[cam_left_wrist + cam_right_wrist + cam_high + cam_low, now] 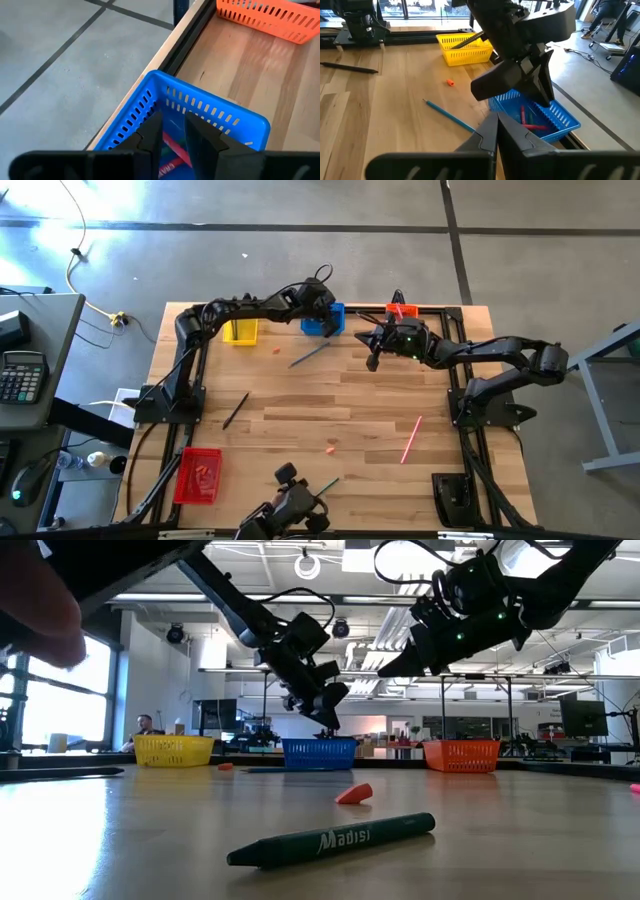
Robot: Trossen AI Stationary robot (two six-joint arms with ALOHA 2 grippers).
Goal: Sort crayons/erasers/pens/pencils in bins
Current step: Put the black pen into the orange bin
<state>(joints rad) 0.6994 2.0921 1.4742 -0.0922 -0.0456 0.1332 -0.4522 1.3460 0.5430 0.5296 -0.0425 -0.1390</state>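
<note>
Hovering over the slatted blue plastic bin (150,100), left tool (173,142) parted (right tool (495,131) together).

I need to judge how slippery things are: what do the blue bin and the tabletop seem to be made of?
The blue slotted rectangular bin looks like moulded plastic, slightly glossy: thin walls cut by even slits and a smooth rounded rim. The pale planked tabletop looks like wood, probably sealed: visible grain, plank seams and a soft sheen.

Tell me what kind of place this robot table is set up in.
Probably a robotics lab or workshop: bare concrete floor, exposed ceiling lights, other workstations with monitors behind the wooden table.
</note>
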